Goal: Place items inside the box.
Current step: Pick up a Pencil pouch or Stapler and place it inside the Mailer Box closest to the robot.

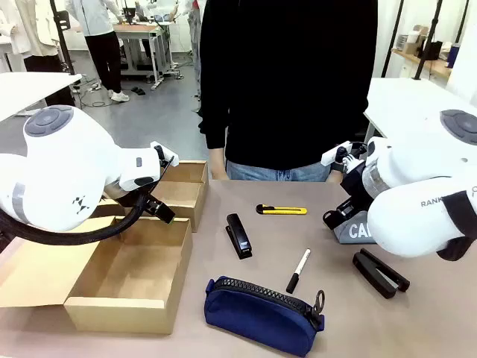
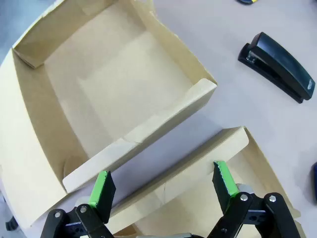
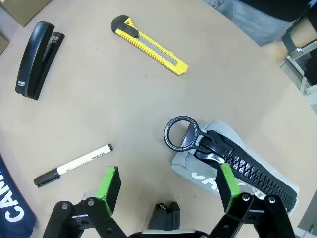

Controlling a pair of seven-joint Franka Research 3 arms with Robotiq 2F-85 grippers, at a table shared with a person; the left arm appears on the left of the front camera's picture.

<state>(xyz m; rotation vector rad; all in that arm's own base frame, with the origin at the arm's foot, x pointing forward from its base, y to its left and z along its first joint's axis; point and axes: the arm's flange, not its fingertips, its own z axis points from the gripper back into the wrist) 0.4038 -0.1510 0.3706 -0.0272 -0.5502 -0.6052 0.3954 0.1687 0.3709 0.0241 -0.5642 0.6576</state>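
Right gripper (image 3: 168, 181) wide open, empty, nearest grey pouch (image 3: 247, 166) lying diagonally under one finger; left gripper (image 2: 161, 176) open, empty, over box (image 2: 171, 54).

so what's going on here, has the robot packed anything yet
Nothing is packed yet. The cardboard box looks empty, and the left gripper hangs open over its edge. The right gripper is open just above the grey pouch, holding nothing. The navy pouch, a black stapler, a second stapler, the yellow utility knife and the marker all lie on the table. A person stands at the far side.
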